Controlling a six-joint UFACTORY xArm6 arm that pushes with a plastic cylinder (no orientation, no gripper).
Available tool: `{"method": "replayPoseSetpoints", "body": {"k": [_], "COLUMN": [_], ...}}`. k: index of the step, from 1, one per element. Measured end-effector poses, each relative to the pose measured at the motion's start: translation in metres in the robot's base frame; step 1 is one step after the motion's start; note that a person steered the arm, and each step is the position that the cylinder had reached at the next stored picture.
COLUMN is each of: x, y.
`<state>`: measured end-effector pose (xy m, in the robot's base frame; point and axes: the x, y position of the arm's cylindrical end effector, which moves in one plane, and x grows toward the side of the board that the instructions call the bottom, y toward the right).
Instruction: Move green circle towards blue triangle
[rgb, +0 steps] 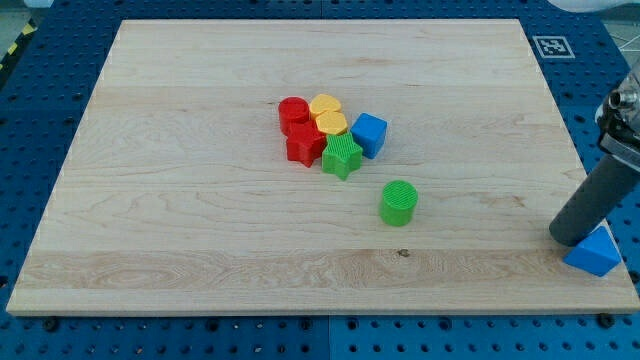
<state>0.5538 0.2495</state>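
Note:
The green circle (398, 203) stands alone on the wooden board, right of centre and toward the view's bottom. The blue triangle (595, 251) sits at the board's bottom right edge, close to the rim. My rod comes down from the view's right, and my tip (566, 236) rests just left of the blue triangle, touching or nearly touching it. The tip is far to the right of the green circle.
A tight cluster sits at the board's centre: a red circle (293, 112), a red star (304, 145), two yellow blocks (327, 113), a green star (342, 156) and a blue cube (369, 134). The wooden board (180, 200) lies on a blue perforated table.

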Motion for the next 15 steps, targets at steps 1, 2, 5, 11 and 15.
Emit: {"method": "replayPoseSetpoints", "body": {"k": [1, 2, 5, 11, 15], "x": [-0.014, -0.052, -0.109, -0.005, -0.046], "y": [0.012, 0.011, -0.067, -0.231, -0.206]}}
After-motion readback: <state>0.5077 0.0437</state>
